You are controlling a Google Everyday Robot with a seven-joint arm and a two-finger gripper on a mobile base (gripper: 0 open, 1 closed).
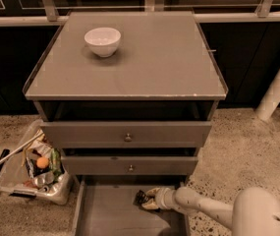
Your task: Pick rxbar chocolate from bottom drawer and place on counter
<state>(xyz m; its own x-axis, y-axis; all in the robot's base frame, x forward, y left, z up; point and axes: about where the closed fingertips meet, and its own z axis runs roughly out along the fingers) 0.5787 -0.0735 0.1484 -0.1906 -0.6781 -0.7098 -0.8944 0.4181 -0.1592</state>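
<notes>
The bottom drawer (110, 215) is pulled out at the foot of the grey cabinet, and its flat grey floor shows. My gripper (146, 199) reaches in from the right, low over the drawer floor near its back, just under the middle drawer. A small dark object, apparently the rxbar chocolate (140, 197), sits at the gripper's tip, partly hidden by it. The counter (144, 58) is the flat grey top of the cabinet. It is bare except for a white bowl (102, 41) at the back left.
Two upper drawers with small knobs (127, 137) are slightly open above the gripper. A clear bin of rubbish (34, 168) stands on the floor left of the cabinet. A white pole (277, 90) leans at the right. My arm's white body (260, 213) fills the lower right.
</notes>
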